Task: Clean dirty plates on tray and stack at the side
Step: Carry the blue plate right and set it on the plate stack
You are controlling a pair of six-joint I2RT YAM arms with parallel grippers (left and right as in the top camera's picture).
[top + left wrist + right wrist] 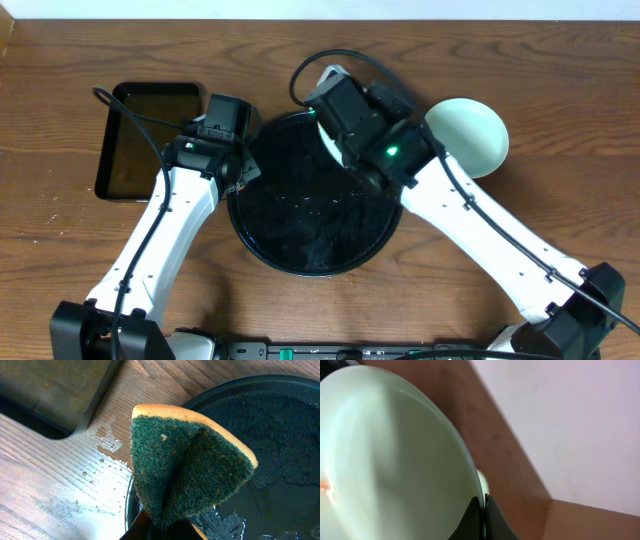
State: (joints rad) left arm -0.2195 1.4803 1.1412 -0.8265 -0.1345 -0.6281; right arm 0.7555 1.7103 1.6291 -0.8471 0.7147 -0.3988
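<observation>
Scrubbing well means bracing the mint plate (395,460) steady over the tray (300,250) while the sponge (190,465) (green side out) works at its orange smear (324,486). My right fingers (471,521) clamp the plate's rim; my left fingers (137,529) pinch the sponge folded. Beyond, another plate (470,135) sits on the counter (560,150).

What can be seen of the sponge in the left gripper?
The sponge is a dark green scouring pad backed by yellow-orange foam, visible along its upper edge. It is pinched into a fold, its lower end clamped by the left gripper. It hangs over the rim of the black tray; contact cannot be judged.
</observation>
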